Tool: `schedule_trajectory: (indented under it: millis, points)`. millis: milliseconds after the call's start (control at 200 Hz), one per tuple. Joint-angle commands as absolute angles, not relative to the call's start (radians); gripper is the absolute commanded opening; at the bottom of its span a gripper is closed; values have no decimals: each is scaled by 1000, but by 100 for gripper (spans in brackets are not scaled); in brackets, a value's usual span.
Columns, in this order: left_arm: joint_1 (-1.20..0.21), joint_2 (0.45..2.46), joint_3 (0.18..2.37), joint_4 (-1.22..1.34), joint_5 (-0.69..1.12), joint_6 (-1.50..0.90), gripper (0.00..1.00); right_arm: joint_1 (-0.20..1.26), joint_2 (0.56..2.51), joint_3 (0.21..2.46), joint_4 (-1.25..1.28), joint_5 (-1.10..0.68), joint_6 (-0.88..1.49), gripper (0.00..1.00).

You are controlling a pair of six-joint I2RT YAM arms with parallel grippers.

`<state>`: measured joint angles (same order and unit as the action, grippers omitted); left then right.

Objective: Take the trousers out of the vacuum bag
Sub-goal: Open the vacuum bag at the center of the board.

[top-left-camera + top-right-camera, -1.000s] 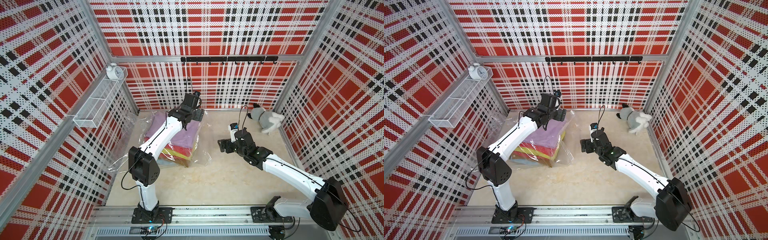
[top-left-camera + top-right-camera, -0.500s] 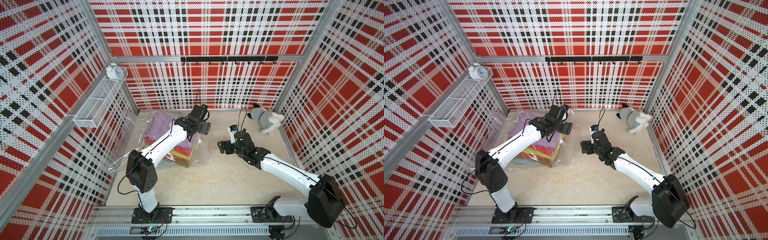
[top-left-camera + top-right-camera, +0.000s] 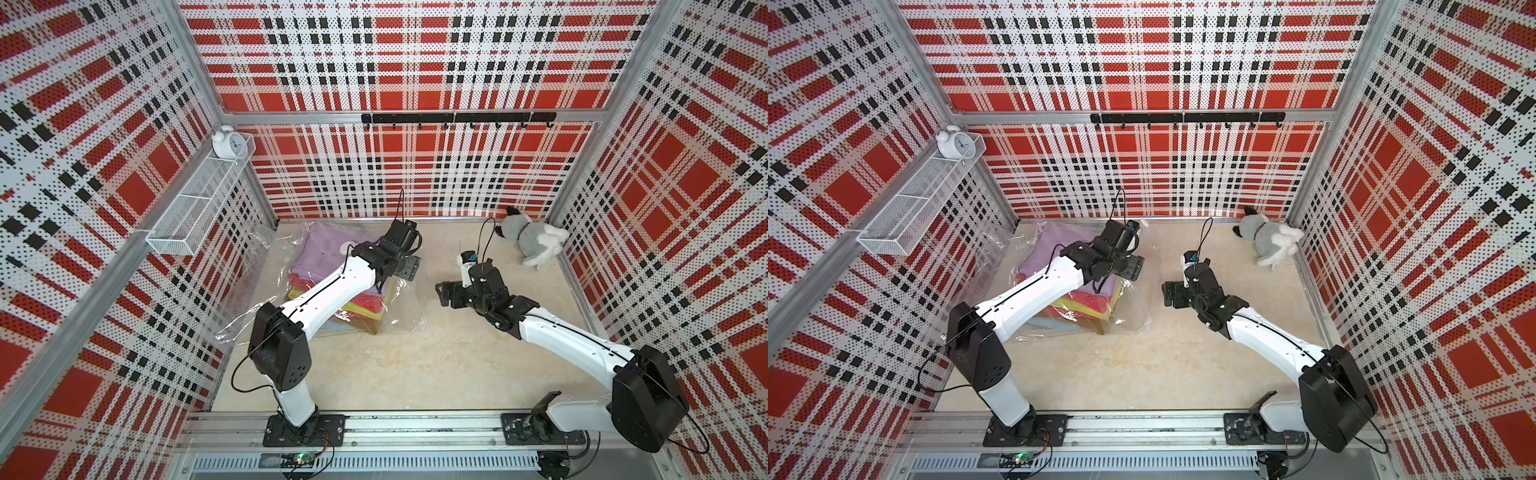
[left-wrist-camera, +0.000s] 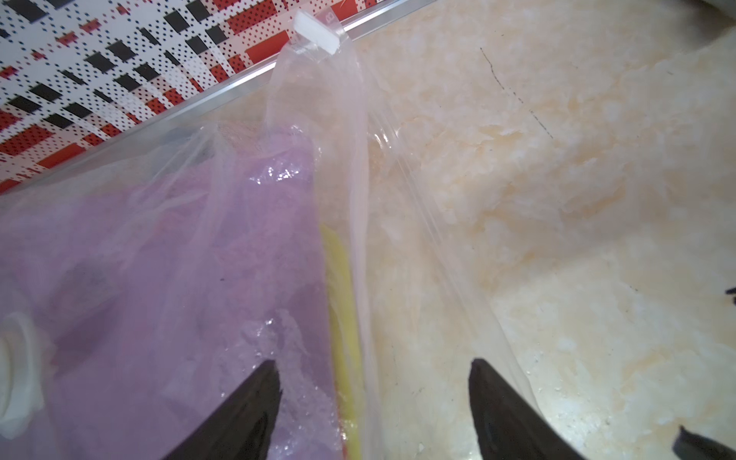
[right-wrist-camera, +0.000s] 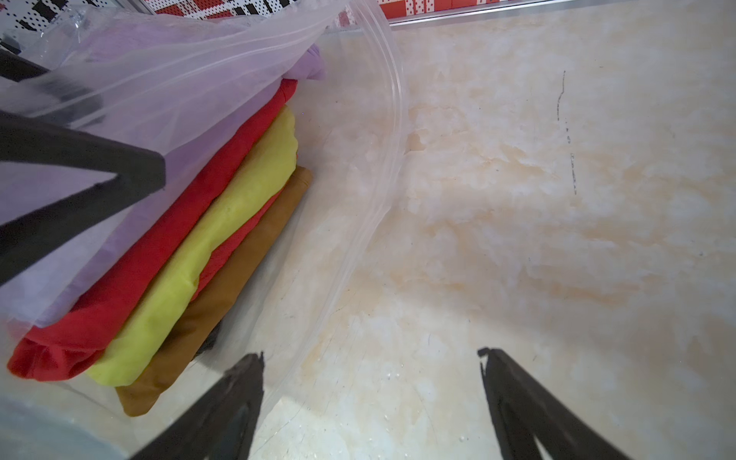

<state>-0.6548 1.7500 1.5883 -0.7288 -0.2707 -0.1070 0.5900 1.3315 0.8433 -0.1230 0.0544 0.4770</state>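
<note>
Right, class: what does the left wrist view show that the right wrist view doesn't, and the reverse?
Only the left wrist view: the round white valve cap and the white clip at the edge of the vacuum bag. Only the right wrist view: the folded ends of the red trousers and brown trousers. Both: the lilac trousers under that clear bag, and the pale table.

The vacuum bag (image 5: 199, 59) is thin clear plastic, glossy and crinkly, with little glare spots. The trousers (image 5: 223, 223) look like soft matt cloth. The tabletop (image 5: 557, 239) is smooth, cream and marbled, with a slight sheen. The plush toy (image 3: 530, 239) is fuzzy, and the basket (image 3: 195, 212) is white wire mesh.
</note>
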Motion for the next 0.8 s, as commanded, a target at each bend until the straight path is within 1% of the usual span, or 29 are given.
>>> schedule_trajectory:
  millis: [0,60,115,291,376,511,792]
  points:
    - [-642,1793,1597,-735,-291,-106,65,581,1346,835,-82,36,486,90]
    - [-637,1808,1605,-736,-279,-108,60,581,1352,835,-77,28,486,90]
    - [-637,1821,1612,-735,-269,-108,52,579,1355,832,-66,19,488,89]
    - [-635,1806,1613,-735,-250,-108,20,577,1369,822,-17,-4,500,86]
    - [-628,1774,1605,-735,-232,-110,0,577,1381,825,15,-30,514,85]
    - [-617,1698,1575,-720,-162,-99,0,578,1423,850,79,-119,546,83]
    - [-612,1555,1564,-701,-115,-106,0,579,1532,906,186,-239,648,79]
